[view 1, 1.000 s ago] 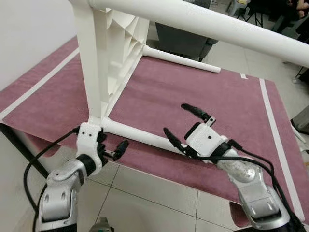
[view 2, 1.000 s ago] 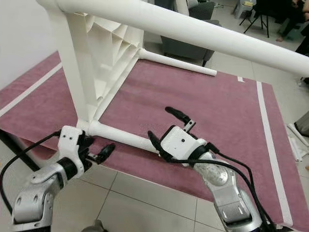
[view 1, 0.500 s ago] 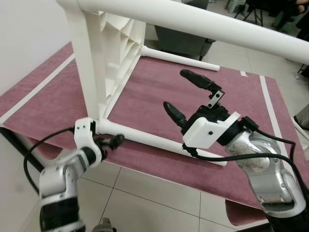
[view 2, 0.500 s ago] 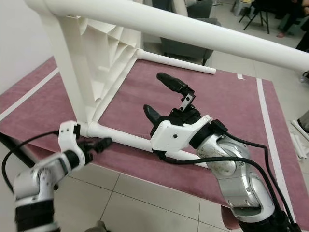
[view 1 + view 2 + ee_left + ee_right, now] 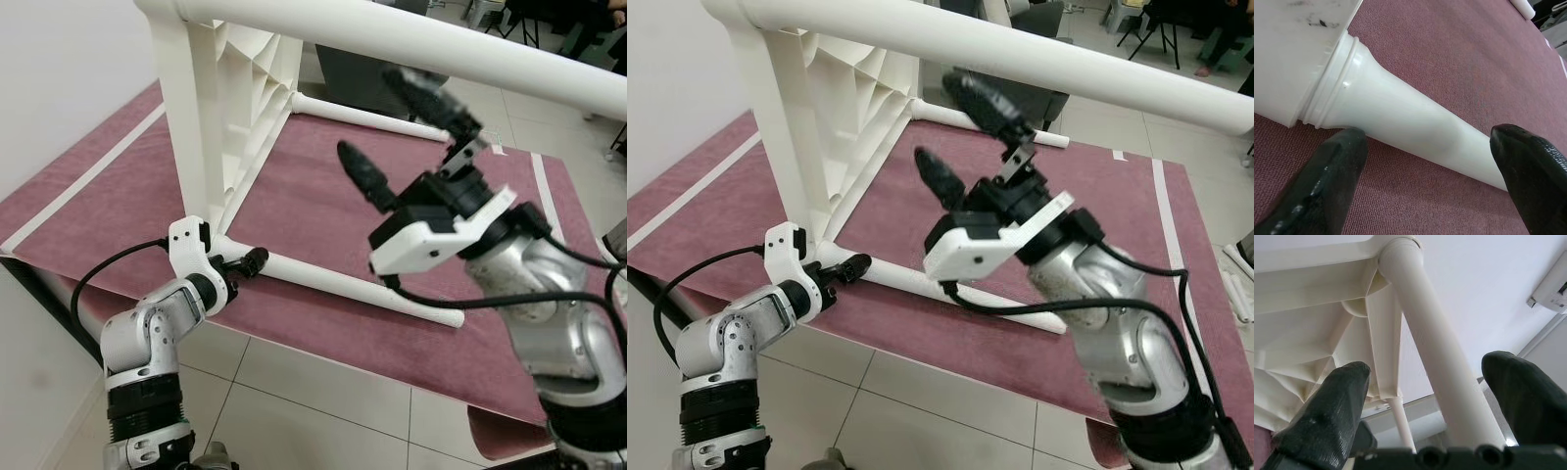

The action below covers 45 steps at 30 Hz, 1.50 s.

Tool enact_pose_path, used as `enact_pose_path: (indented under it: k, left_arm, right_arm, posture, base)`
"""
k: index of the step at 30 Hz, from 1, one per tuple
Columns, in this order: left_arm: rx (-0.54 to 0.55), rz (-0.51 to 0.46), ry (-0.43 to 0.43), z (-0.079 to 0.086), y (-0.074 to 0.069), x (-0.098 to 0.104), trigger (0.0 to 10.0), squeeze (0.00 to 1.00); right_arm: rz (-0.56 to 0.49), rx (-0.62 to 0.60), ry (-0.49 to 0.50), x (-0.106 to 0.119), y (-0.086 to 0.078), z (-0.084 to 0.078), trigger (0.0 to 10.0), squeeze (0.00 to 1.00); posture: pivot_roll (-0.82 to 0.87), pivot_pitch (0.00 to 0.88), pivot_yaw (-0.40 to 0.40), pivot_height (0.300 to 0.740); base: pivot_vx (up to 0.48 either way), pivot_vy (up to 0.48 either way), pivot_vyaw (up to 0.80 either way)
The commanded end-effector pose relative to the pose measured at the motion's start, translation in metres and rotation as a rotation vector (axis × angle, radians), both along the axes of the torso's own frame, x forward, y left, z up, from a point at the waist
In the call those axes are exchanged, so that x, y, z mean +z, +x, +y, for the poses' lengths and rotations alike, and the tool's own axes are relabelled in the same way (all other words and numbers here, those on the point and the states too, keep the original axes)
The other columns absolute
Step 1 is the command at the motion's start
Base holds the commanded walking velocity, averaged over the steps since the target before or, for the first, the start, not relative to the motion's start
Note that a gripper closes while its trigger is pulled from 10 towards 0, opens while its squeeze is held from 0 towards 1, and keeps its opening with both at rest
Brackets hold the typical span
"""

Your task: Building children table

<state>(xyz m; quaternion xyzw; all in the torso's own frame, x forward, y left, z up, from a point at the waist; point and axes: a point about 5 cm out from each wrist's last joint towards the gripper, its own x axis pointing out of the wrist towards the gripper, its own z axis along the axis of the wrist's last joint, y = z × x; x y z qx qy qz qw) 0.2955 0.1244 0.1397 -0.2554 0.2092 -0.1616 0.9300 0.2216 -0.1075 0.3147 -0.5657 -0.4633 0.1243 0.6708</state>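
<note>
White plastic children table (image 5: 230,108) lies tipped on its side on a maroon mat (image 5: 323,206) w/ white stripes near the edges; ribbed underside faces right, legs stick out horizontally. Left gripper (image 5: 240,266) sits low at the mat's near edge, fingers (image 5: 1327,186) open and straddling the lower near leg (image 5: 353,292) right where it meets the table's corner socket; one finger is just beside the leg's collar, the other past the leg's far side, contact can't tell. Right gripper (image 5: 407,132) is raised above the mat, fingers (image 5: 1332,406) spread wide apart and pointing up toward the upper near leg (image 5: 411,44), which runs between them in the right wrist view but isn't touched. Lower far leg (image 5: 367,116) lies on the mat beyond the right fingers. Below both grippers, tiled floor (image 5: 313,401). A dark grey armchair (image 5: 1019,93) stands behind the table, well apart from the fingers.
</note>
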Motion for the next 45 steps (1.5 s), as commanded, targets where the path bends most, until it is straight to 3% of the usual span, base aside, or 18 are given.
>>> enact_pose_path:
  k: [1,10,16,22,26,35,36,38,39,40,45]
  left_arm:
    - [-0.054,0.045,-0.084,-0.026,-0.007,-0.009,10.0,0.0]
    - [-0.044,0.075,-0.051,-0.021,-0.012,-0.017,10.0,0.0]
    - [-0.044,0.068,-0.062,-0.026,-0.011,-0.015,10.0,0.0]
    - [-0.042,0.069,-0.075,-0.026,-0.012,-0.015,10.0,0.0]
    - [-0.041,0.068,-0.082,-0.027,-0.013,-0.014,10.0,0.0]
    - [-0.039,0.069,-0.091,-0.029,-0.012,-0.014,10.0,0.0]
    - [-0.038,0.068,-0.092,-0.029,-0.012,-0.014,10.0,0.0]
    - [-0.037,0.068,-0.092,-0.029,-0.012,-0.014,10.0,0.0]
    - [-0.036,0.068,-0.094,-0.029,-0.012,-0.014,10.0,0.0]
    - [-0.035,0.069,-0.095,-0.029,-0.012,-0.014,10.0,0.0]
    - [-0.035,0.07,-0.099,-0.03,-0.012,-0.015,10.0,0.0]
  right_arm:
    - [-0.008,-0.006,-0.006,0.003,0.002,-0.001,10.0,0.0]
    - [-0.072,-0.003,-0.027,0.016,0.005,0.0,10.0,0.0]
    - [-0.101,-0.054,0.024,0.028,0.014,0.0,10.0,0.0]
    - [-0.001,-0.24,0.069,0.032,0.045,-0.004,10.0,0.0]
    - [0.077,-0.285,0.047,0.027,0.057,-0.003,10.0,0.0]
    - [0.097,-0.273,0.047,0.031,0.065,0.014,10.0,0.0]
    - [0.098,-0.276,0.048,0.032,0.066,0.016,6.6,0.0]
    - [0.099,-0.28,0.049,0.033,0.067,0.017,6.6,0.0]
    - [0.1,-0.29,0.049,0.034,0.069,0.018,2.4,0.0]
    - [0.103,-0.3,0.044,0.034,0.07,0.02,0.0,0.0]
    - [0.111,-0.323,0.032,0.034,0.072,0.021,0.0,0.0]
  posture:
    - [0.09,0.0,-0.002,0.74]
    - [0.08,0.0,-0.009,0.74]
    - [0.08,0.0,-0.015,0.74]
    - [0.08,0.0,-0.019,0.74]
    - [0.08,0.0,-0.021,0.74]
    - [0.08,0.0,-0.023,0.74]
    - [0.08,0.0,-0.024,0.74]
    - [0.08,0.0,-0.024,0.74]
    - [0.08,0.0,-0.025,0.74]
    - [0.08,0.0,-0.024,0.74]
    - [0.07,0.0,-0.023,0.74]
  base:
    - [0.0,0.0,0.0]
    - [0.0,0.0,0.0]
    - [0.0,0.0,0.0]
    - [0.0,0.0,0.0]
    - [0.0,0.0,0.0]
    - [0.0,0.0,0.0]
    - [0.0,0.0,0.0]
    - [0.0,0.0,0.0]
    - [0.0,0.0,0.0]
    - [0.0,0.0,0.0]
    - [0.0,0.0,0.0]
